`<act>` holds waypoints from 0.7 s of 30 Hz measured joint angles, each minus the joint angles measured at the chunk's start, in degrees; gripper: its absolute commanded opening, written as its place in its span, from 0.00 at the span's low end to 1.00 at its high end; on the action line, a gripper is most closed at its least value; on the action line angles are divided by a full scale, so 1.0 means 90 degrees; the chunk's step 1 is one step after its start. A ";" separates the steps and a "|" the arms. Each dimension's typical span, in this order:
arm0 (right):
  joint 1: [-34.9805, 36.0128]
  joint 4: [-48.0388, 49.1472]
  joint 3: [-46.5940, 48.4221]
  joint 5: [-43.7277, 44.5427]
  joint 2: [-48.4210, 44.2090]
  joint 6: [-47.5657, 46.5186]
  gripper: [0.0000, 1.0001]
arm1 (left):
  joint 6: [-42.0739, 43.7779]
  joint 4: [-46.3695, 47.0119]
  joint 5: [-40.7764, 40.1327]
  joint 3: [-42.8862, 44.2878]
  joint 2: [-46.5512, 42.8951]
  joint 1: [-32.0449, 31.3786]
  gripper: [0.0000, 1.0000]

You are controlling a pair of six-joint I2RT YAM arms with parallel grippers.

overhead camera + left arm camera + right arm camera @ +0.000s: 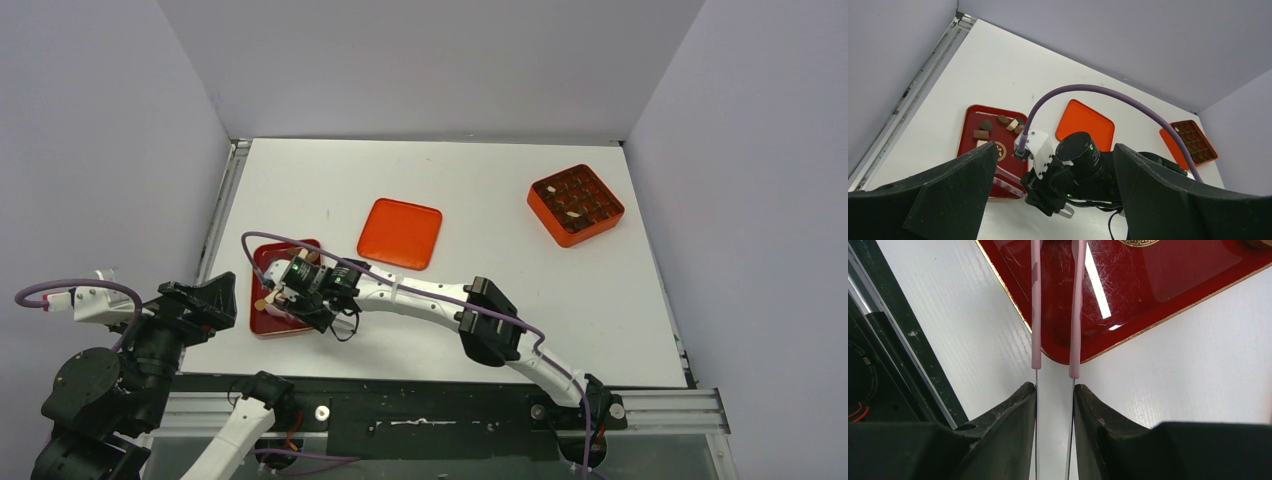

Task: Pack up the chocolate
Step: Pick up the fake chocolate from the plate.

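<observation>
Several small chocolate chunks [980, 134], dark brown and pale, lie at the far end of a dark red tray [968, 150]. The tray also shows in the top view [262, 322] and the right wrist view [1168, 285]. My right gripper [1054, 387] is shut on the pink tongs [1036, 305]. It holds them low over the tray's near end [298, 296], and their tips are out of frame. The tongs also show in the left wrist view [1009, 181]. My left gripper [1055, 147] is wide open and empty, raised off the table's near left corner [205, 300].
A flat orange lid [400, 233] lies mid-table. An orange compartment box [575, 205] with a few chunks inside stands at the far right. The right arm stretches across the near table. A metal rail [222, 205] runs along the left edge.
</observation>
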 measured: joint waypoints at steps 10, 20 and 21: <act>-0.0087 0.0080 -0.0253 0.0080 -0.0330 0.0287 0.28 | -0.0002 -0.0002 0.0002 -0.0119 0.0000 0.0000 0.83; -0.0228 0.0248 -0.0636 0.0078 -0.1030 0.0488 0.27 | 0.0000 0.0002 0.0002 -0.0231 0.0000 0.0000 0.83; -0.0248 0.0260 -0.0724 0.0075 -0.1117 0.0508 0.27 | 0.0000 0.0002 0.0002 -0.0294 0.0000 0.0000 0.83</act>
